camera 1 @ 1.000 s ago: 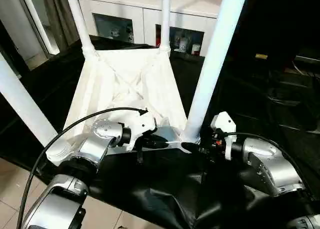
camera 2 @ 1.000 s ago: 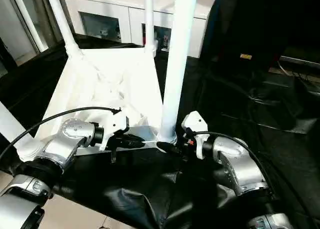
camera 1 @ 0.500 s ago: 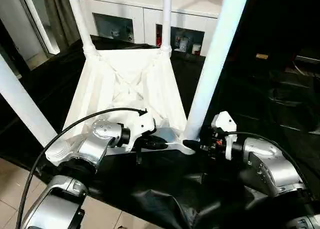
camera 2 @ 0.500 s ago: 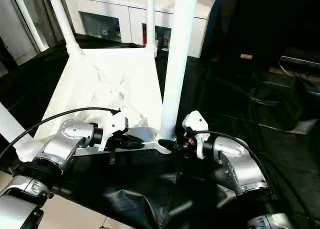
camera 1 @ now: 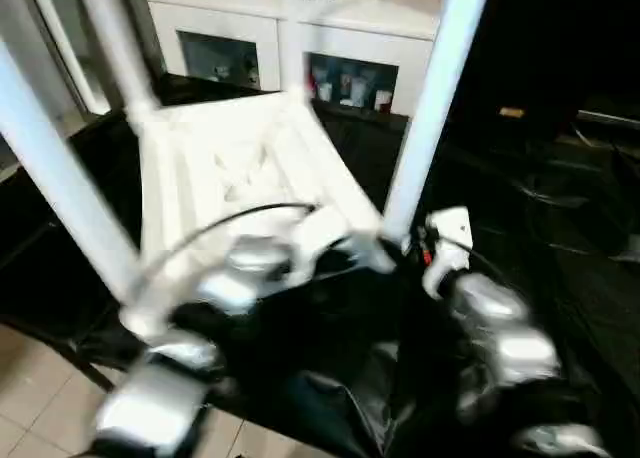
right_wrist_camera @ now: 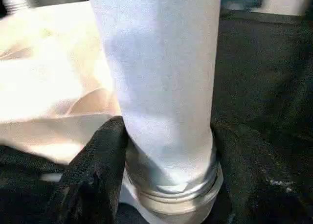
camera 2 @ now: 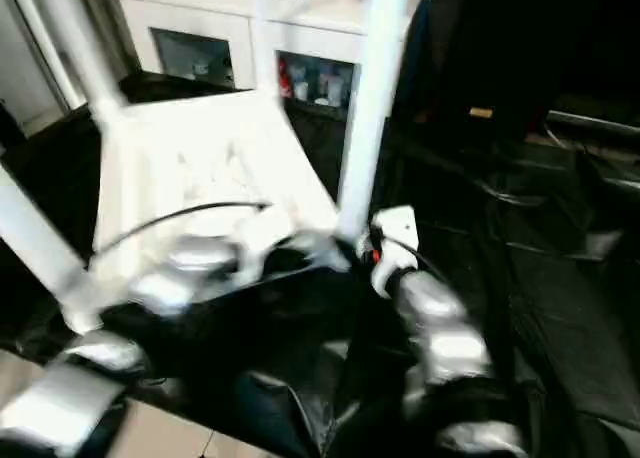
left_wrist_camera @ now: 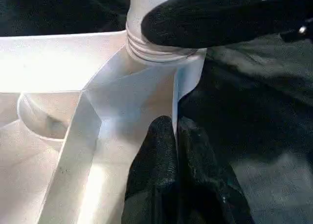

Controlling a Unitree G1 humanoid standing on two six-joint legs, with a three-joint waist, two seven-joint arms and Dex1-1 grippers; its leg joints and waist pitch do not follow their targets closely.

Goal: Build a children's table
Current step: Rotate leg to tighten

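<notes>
So your tabletop [camera 1: 250, 163] is lying upside down on the black cloth [camera 1: 560, 278], ribbed underside facing up, with legs standing up out of its corner sockets. The near-right leg [right_wrist_camera: 161, 82] is the one both arms are working at.

Your left gripper [left_wrist_camera: 175, 145] is clenched tight, its two black fingers pressed together on the thin rim wall of the tabletop right next to that corner socket, so it's pinching the tabletop edge. Your right gripper [right_wrist_camera: 161, 175] is wrapped around the base of the near-right leg, just above the threaded collar where the leg meets the socket; one black finger [right_wrist_camera: 98, 170] sits flush against the leg's side. In the left wrist view that same gripper shows as a dark shape lying across the collar.

Behind the tabletop there's a white cabinet [camera 1: 250, 38] with glass doors. The head views are quite blurred.
</notes>
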